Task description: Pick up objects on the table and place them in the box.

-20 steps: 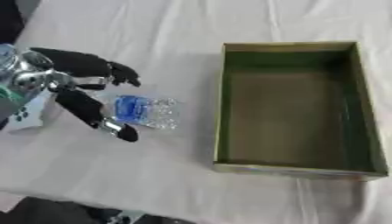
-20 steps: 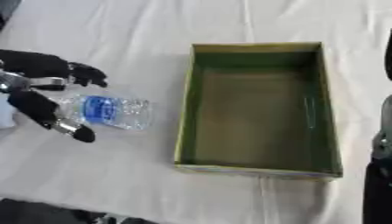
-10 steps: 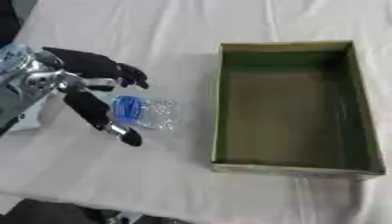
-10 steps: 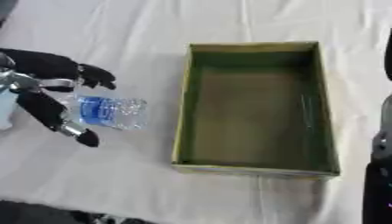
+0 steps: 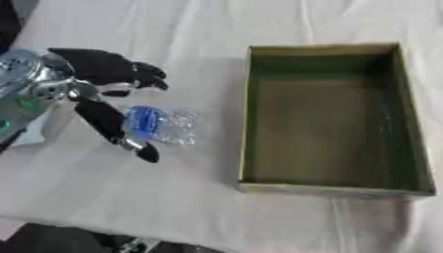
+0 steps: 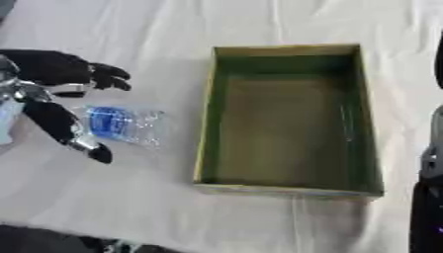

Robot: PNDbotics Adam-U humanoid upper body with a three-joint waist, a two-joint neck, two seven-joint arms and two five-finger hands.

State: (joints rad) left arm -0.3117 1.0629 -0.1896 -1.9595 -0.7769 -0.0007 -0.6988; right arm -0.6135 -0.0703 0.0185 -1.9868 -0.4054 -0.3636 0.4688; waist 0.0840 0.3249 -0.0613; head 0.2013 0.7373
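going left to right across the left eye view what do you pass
Left hand → bottle → box.

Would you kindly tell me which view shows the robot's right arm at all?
Only the right eye view: a dark strip of the right arm runs down its right edge, beside the box. Its hand is not visible. The left eye view ends at the box and shows none of it.

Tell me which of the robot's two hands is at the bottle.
The left hand, spread open around the clear bottle lying on the cloth. The right arm only shows at the right edge of the right eye view, far from it.
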